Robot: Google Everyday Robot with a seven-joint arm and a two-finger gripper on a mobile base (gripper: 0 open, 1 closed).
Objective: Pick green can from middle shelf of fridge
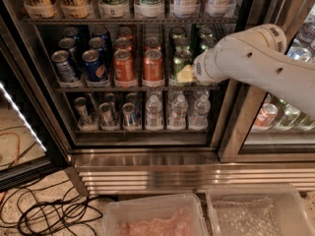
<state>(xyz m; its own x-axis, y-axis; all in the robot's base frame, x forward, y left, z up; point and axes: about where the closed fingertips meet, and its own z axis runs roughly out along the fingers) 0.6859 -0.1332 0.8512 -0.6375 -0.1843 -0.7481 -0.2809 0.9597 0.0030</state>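
**Gripper at the green can on the middle shelf**

The white, rounded robot arm [261,63] comes in from the right edge and reaches to the left into the open fridge [147,168], a large display cooler with a dark frame and a ribbed steel base. It lies almost level, and it slopes a little down toward the right. The gripper [187,74], with a pale yellow tip, is at the lower part of the shiny green can [181,57] and seems to touch it. Whether the gripper is open or closed on the can cannot be told, because the arm covers that part.

The green can stands at the front of the middle shelf [98,89], a thin dark wire rack, in the fifth column from the left.

In the front row of this shelf there are two blue cans [92,65], two orange cans [152,64] and the one green can. More cans stand behind each of them, but their number is not sure. The shelf below shows three small dark cans [106,114] and three small water bottles [178,109] in front. On the floor surface are two clear plastic bins [157,218] and black cables [44,210].
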